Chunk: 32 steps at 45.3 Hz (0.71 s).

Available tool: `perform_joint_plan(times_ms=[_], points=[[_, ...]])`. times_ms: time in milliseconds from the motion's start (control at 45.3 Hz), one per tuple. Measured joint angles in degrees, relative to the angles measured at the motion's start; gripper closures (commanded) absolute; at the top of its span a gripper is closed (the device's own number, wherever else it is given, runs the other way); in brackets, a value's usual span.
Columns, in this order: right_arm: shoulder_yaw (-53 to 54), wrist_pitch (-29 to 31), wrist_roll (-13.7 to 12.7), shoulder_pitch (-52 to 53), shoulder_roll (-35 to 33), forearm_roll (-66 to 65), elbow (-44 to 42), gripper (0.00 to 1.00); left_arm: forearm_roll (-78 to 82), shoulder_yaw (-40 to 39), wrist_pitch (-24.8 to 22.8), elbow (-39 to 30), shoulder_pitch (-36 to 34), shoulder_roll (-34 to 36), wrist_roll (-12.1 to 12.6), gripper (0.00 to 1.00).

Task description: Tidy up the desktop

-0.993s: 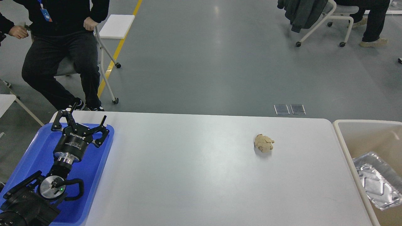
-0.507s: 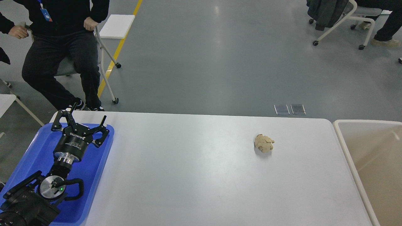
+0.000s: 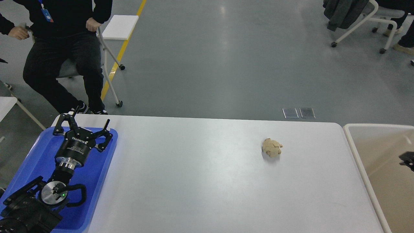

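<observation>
The white desktop (image 3: 194,174) holds one crumpled tan paper ball (image 3: 271,148) right of centre. My left gripper (image 3: 91,116) is open and empty, held over the far end of the blue tray (image 3: 32,161) at the table's left edge, far from the ball. A small dark part (image 3: 408,160) of my right arm shows at the right edge over the beige bin (image 3: 354,142). Its fingers cannot be made out.
The beige bin with a cream rim stands against the table's right end. A seated person (image 3: 61,48) and a wheeled chair (image 3: 111,77) are beyond the table's far left corner. Another chair (image 3: 365,22) stands at far right.
A silver foil tray seen in the bin one second ago is no longer in view. A dark part of my right arm has come in at the right edge. The left arm has not moved.
</observation>
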Motion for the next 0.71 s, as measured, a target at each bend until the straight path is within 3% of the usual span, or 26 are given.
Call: perform_joint_plan(times_ms=[221,463,706], points=[[-6.94,2.31,-2.1,10.46,-2.57,-1.77,9.98,0.0,0.0,0.0,0.0,0.0,-0.01,0.0,0.04,0.01],[-12.81,10.25,-5.15,20.37,-2.97,-2.18,16.06,0.0,0.0,0.0,0.0,0.0,-0.03,-0.01,0.04,0.01],[-26.83,20.0,-5.98,34.67,5.01,-1.51,18.42,0.0,0.0,0.0,0.0,0.0,-0.04,-0.01,0.04,0.01]])
